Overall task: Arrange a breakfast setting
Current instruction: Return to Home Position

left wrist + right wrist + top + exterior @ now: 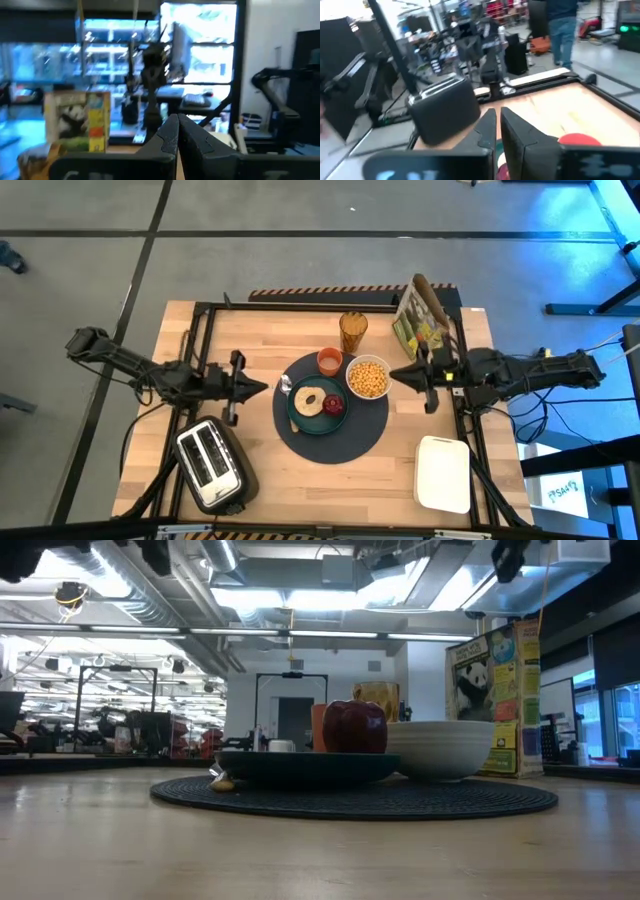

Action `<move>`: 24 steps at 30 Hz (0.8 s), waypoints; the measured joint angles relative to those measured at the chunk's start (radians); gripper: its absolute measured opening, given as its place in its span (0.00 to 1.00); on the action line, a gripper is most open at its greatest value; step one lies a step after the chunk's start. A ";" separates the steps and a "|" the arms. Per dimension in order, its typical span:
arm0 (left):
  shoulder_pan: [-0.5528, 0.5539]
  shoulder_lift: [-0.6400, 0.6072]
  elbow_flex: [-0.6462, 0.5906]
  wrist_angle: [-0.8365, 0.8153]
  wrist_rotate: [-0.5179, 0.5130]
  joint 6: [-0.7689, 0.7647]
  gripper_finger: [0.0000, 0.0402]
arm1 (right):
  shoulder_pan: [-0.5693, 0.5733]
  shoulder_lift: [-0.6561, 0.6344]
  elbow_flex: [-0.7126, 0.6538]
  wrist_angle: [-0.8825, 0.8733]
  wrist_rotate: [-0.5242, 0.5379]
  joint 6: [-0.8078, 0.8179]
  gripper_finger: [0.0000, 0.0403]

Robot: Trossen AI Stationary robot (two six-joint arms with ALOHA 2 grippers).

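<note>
two grippers flank the laid setting: the left gripper (262,388) hovers just left of the round dark-blue mat (352,438), the right gripper (397,373) just right of the white bowl (349,378), both pinched closed on nothing. to go home well, i judge each arm should draw straight outward and stay high, clear of the tall amber glass (353,331) at the mat's far edge. the mat looks woven and ribbed; the teal plate (299,422) carries a ringed bagel (299,401) and a glossy red fruit (333,404); the bowl is finely ridged
</note>
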 joint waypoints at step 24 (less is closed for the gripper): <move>0.050 -0.492 -0.318 -0.374 0.080 -0.192 0.00 | 0.000 -0.325 -0.424 0.217 -0.042 -0.126 0.00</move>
